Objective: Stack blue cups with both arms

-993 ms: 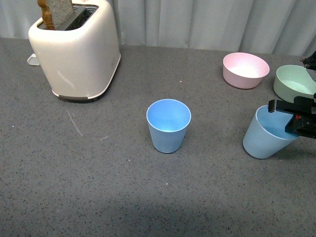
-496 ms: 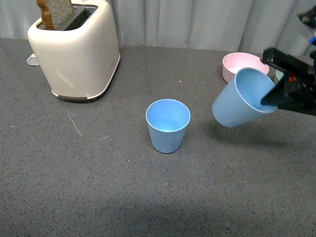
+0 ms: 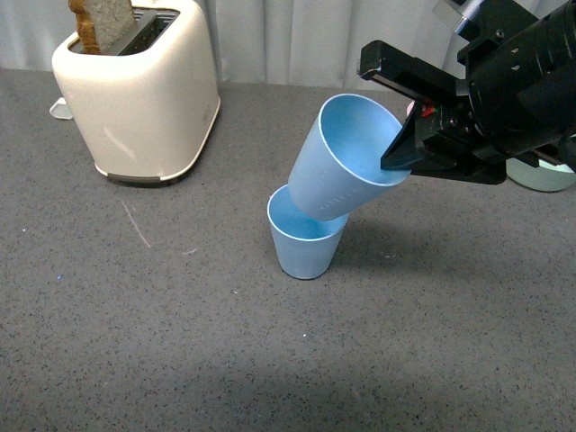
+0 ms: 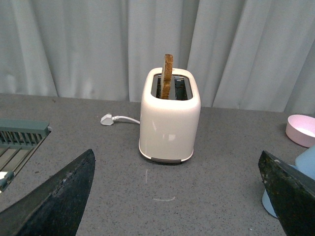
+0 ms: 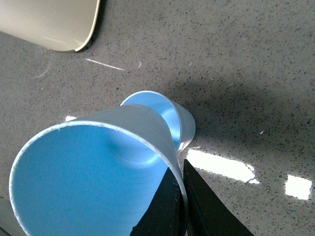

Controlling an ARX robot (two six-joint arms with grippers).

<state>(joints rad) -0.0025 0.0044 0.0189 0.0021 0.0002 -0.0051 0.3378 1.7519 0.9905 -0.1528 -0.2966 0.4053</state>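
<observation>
We see the right claw (image 3: 396,160) clamped narrowly on the rim of one blue cup (image 3: 337,166), with the cup's wall pinched between its two fingers. In the right wrist view the fingers (image 5: 170,206) sit close together on either side of that wall. This held cup is off the bench (image 3: 135,342) and tilted, with its mouth turned up and to the right and its base pointing down and left. The base hangs over the mouth of the second blue cup (image 3: 306,247), at its far right rim. We cannot tell whether the two touch. The second blue cup stands upright on the bench near the middle, mouth up, and the held cup is not seated inside it.

The left claw (image 4: 175,155) is spread wide and holds nothing. Its two dark fingers (image 4: 54,196) sit at the lower corners of the left wrist view.

At the far left of the bench stands a cream toaster (image 3: 144,90) with a slice of bread (image 3: 99,22) sticking up from one slot. A pink bowl (image 4: 301,129) rests at the far right, and a sliver of a green bowl (image 3: 540,175) shows just below the right arm.
</observation>
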